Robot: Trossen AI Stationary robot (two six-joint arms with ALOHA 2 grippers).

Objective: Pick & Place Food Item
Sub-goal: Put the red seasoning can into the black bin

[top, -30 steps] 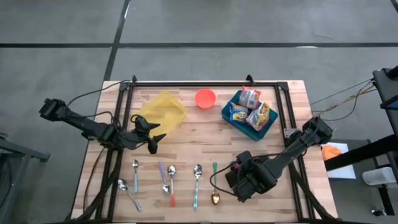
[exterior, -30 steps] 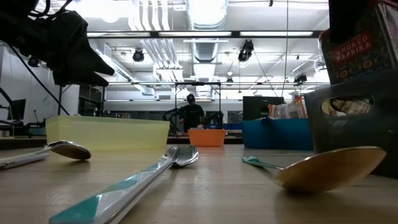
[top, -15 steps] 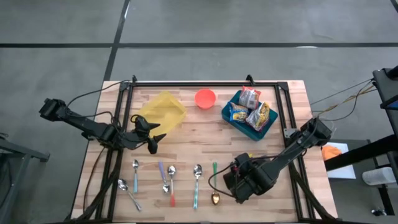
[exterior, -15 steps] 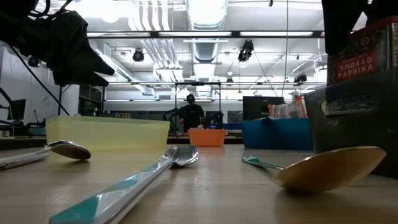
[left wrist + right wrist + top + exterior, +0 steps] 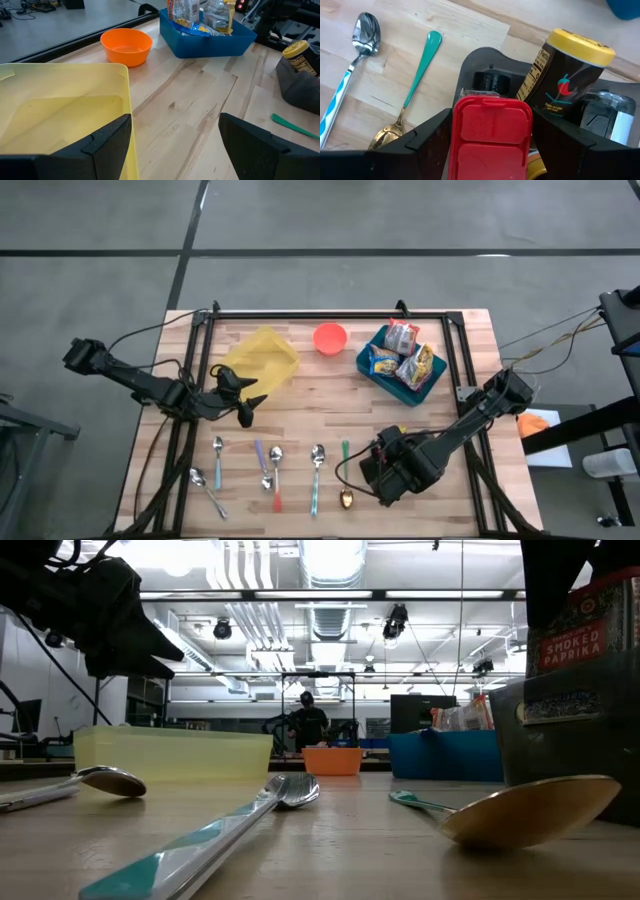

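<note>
While right gripper (image 5: 490, 132) releases red-lidded jar (image 5: 491, 135), left gripper (image 5: 175, 142) open.

It was a robotics lab or workshop: a wooden surface (image 5: 330, 415) stood on bare concrete floor (image 5: 320, 240), while exposed ceiling ducts (image 5: 330, 565), strip lights, equipment racks and a distant person (image 5: 306, 720) filled the hall.
</note>
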